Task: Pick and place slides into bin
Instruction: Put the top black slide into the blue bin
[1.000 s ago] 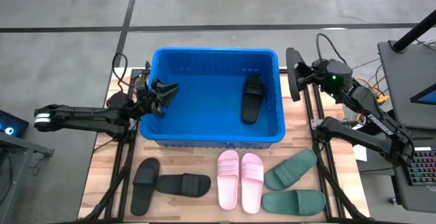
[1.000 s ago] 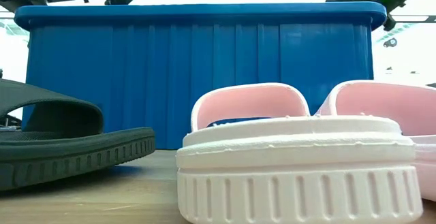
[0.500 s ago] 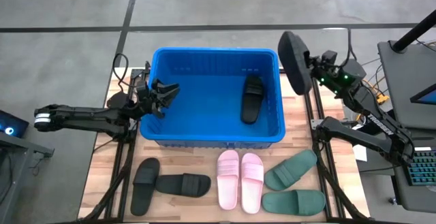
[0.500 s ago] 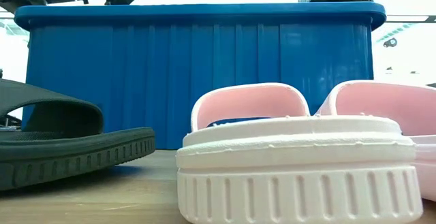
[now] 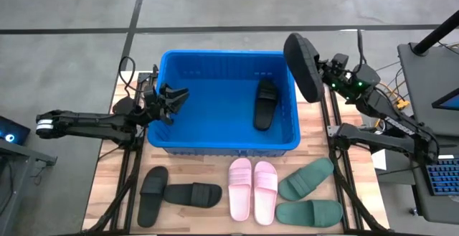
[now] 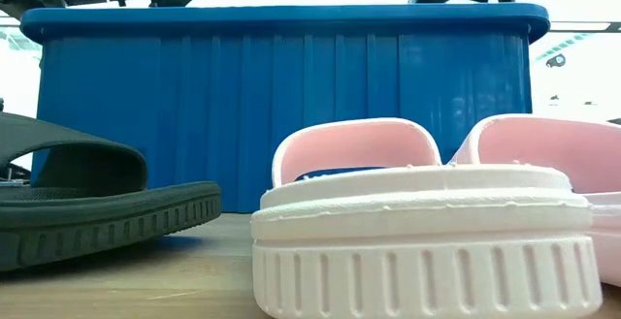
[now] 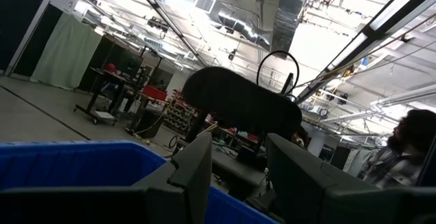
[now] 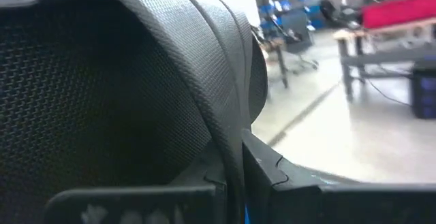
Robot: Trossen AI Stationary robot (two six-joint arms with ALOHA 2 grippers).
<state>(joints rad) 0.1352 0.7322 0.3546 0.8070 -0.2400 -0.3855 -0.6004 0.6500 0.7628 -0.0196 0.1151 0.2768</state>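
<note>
The blue bin (image 5: pixel 215 132) stands at the table's far middle, and one black slide (image 5: pixel 265 104) lies flat on its floor at the right. Over the bin's far right corner, a second black slide (image 5: pixel 302 68) is held up by my right gripper (image 5: pixel 326 74), which is shut on it. It also shows in the left wrist view (image 7: pixel 240 105). My left gripper (image 5: pixel 174 95) hovers open over the bin's left wall, with nothing between its fingers (image 7: pixel 197 173). Two black slides (image 5: pixel 176 193), two pink slides (image 5: pixel 252 189) and two green slides (image 5: pixel 308 195) lie on the table in front of the bin. My right gripper pinches a thin edge of the black slide (image 8: pixel 230 149) between its two fingers, about midway along one long side. Whether that edge is sole rim or strap, I cannot tell. The fingers come level from the table's right. The slide stands on edge, lifted clear above the bin's rim.
The bin's thick rim (image 6: pixel 291 14) rises high behind the near row of slides, with a pink slide (image 6: pixel 417 222) and a black slide (image 6: pixel 87 198) close to the low camera. A person (image 7: pixel 409 146) is in the room beyond the table.
My right gripper has risen, moved left toward the bin, and tipped up and rolled. The black slide first showed edge-on beside the bin's right wall. It has now swung up over the far right corner of the rim and shows its broad face from above.
</note>
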